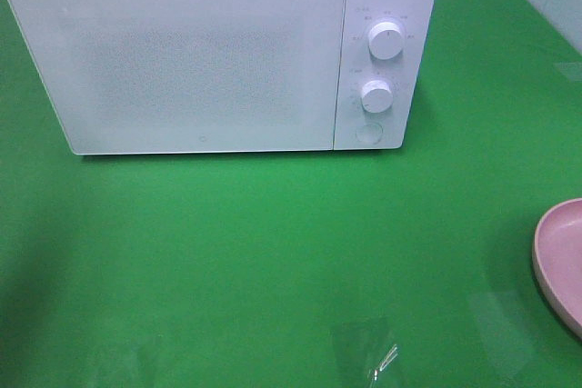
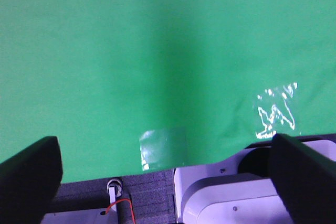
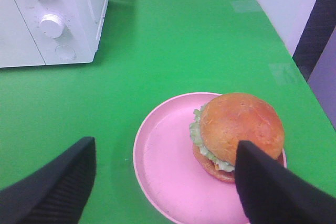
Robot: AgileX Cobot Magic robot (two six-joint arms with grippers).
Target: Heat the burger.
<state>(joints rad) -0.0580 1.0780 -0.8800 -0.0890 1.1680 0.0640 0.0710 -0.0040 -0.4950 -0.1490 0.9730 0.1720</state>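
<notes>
A: You have a green counter (image 1: 273, 252) under everything, and the white microwave (image 1: 218, 52) sits along its far edge with the door shut. What comes next in size?

B: The pink plate (image 3: 163, 171), at the counter's right edge, only its rim showing from the high camera. The burger (image 3: 239, 135) sits upright on it, off centre toward one side of the plate. Both arms are out of the high view.

A: And your grippers?

B: Your right gripper (image 3: 163, 182) hangs above the plate with its jaws spread wide, holding nothing. Your left gripper (image 2: 163, 174) is fully open over bare counter, also empty.

A: How should you take this step?

B: I'd say open the microwave door first, then bring the plate over.

A: Which way does the burger point?

B: Bun dome up, lettuce frilling out at one side. It's round, so it has no real long axis.
</notes>
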